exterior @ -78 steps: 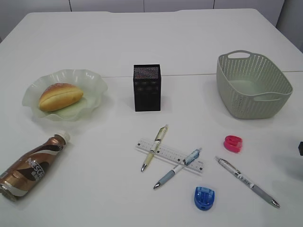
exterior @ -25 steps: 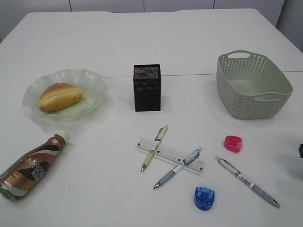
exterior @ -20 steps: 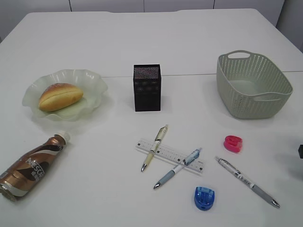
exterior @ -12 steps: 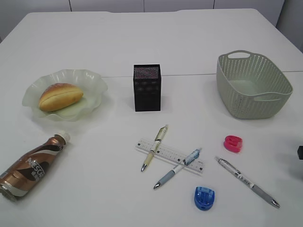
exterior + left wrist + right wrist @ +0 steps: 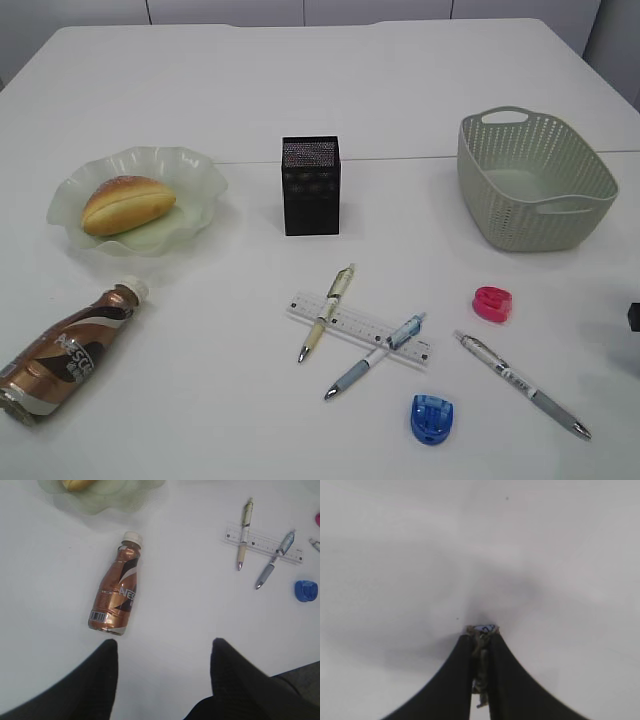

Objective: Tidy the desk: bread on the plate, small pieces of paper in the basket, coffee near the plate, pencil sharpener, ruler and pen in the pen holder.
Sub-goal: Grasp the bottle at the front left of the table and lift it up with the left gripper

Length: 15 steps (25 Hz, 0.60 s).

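In the right wrist view my right gripper (image 5: 481, 632) is shut on a small crumpled piece of paper (image 5: 485, 629) just above the white desk (image 5: 395, 555). Only a dark corner of that gripper (image 5: 634, 316) shows at the exterior view's right edge. My left gripper (image 5: 163, 647) hangs open and empty above the desk, just short of the base of the coffee bottle (image 5: 117, 596) lying on its side. The bread (image 5: 127, 204) sits on the plate (image 5: 195, 170). The ruler (image 5: 360, 327) lies under two pens (image 5: 327, 312), in front of the pen holder (image 5: 311, 186). The basket (image 5: 535, 180) stands at the right.
A third pen (image 5: 522, 385) lies at the front right. A pink pencil sharpener (image 5: 492, 304) sits near it and a blue pencil sharpener (image 5: 431, 418) lies by the front edge. The coffee bottle (image 5: 70, 350) rests at the front left, below the plate.
My right gripper has closed. Its dark corner at the exterior view's right edge has shifted very slightly. Nothing on the desk has moved.
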Each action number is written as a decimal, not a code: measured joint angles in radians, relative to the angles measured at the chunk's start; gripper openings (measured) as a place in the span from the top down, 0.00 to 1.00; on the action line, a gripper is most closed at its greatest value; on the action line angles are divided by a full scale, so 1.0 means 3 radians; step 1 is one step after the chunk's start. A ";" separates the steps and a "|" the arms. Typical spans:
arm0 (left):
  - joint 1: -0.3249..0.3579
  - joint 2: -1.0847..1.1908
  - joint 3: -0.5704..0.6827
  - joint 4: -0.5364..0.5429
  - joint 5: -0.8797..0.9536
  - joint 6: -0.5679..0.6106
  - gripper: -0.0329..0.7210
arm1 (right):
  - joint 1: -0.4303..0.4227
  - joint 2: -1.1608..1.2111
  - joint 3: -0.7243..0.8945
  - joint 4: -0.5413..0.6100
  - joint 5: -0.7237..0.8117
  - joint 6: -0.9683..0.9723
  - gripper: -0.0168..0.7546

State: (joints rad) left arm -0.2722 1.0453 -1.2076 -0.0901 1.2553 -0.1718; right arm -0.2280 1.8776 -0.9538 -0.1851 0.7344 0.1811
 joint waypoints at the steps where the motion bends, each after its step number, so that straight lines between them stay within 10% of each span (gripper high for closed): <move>1: 0.0000 0.0000 0.0000 -0.0005 0.0000 0.0000 0.39 | 0.0000 0.0000 0.0000 0.0000 0.0000 0.0000 0.92; 15: 0.0000 0.0000 0.0000 -0.0013 0.0000 0.0000 0.39 | 0.0000 -0.0433 -0.0071 0.0186 0.0441 0.0005 0.95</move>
State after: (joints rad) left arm -0.2722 1.0453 -1.2076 -0.0939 1.2553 -0.1718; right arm -0.2280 1.7478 -0.9751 -0.1292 0.8668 0.1825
